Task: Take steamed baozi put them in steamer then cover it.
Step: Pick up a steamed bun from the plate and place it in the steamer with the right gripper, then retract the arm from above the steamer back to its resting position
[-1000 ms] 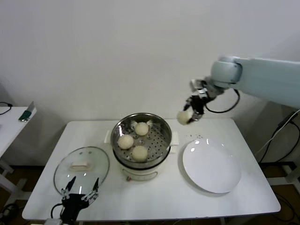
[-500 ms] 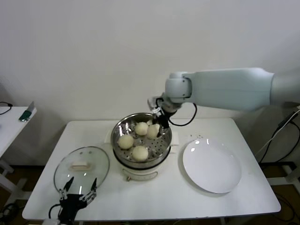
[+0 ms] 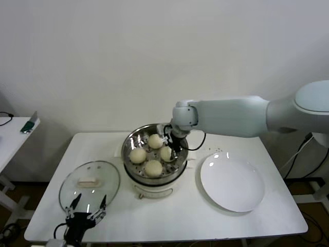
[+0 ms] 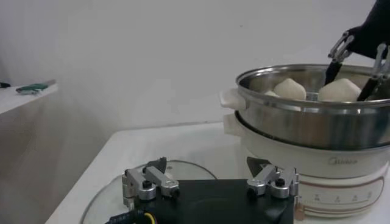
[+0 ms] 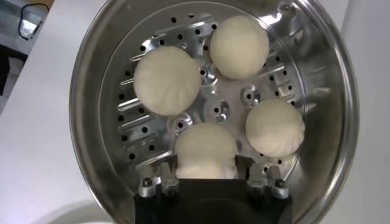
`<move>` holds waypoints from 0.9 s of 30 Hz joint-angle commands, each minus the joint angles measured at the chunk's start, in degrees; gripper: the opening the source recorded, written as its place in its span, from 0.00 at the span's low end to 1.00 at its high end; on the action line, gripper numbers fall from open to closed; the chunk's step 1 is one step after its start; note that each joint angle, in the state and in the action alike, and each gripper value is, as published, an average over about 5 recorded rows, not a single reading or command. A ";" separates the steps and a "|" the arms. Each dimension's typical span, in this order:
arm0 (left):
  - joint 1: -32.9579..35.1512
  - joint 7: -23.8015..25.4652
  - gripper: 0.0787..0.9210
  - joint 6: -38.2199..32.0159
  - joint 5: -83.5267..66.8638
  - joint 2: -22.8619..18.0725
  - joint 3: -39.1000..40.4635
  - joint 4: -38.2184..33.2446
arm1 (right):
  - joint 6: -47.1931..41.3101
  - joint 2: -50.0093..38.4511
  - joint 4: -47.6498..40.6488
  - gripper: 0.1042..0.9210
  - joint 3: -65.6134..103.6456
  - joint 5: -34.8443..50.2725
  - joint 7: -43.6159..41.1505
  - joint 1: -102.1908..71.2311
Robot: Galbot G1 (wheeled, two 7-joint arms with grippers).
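The white desk [image 3: 169,216] is carrying everything, with the steamer [image 3: 155,155] sitting near its middle toward the back edge. To the robot's right of the steamer, a flat white plate [image 3: 232,182] is lying bare; to the robot's left, the clear glass lid [image 3: 89,183] is resting flat on the desk with its cream handle facing up.

The right arm is reaching across from the right, and the right gripper [image 3: 173,146] is sitting down inside the steamer on its right side. Its jaws are standing on either side of the fourth baozi [image 5: 205,152], which is lying on the perforated tray; whether they are pressing it or standing just off it cannot be told. All four steamed baozi [image 3: 153,168] are lying on the tray, close together around its middle.

The left gripper [image 4: 210,182] is hovering high above the desk's near edge, well over the lid's rim, its jaws standing wide and holding nothing.
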 commanded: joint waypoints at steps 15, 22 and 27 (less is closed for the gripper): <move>-6.18 -3.81 0.88 -2.58 -6.65 0.97 -1.21 -0.03 | 1.79 -27.08 3.14 0.88 19.13 13.52 19.02 -0.93; -8.32 -3.98 0.88 -4.04 -5.13 2.28 -1.33 0.36 | 5.85 -41.70 6.13 0.88 49.58 11.15 35.46 -28.79; -8.02 -3.89 0.88 -6.39 -0.02 2.80 -1.11 1.85 | 11.38 -47.36 10.38 0.88 75.68 6.88 38.23 -56.55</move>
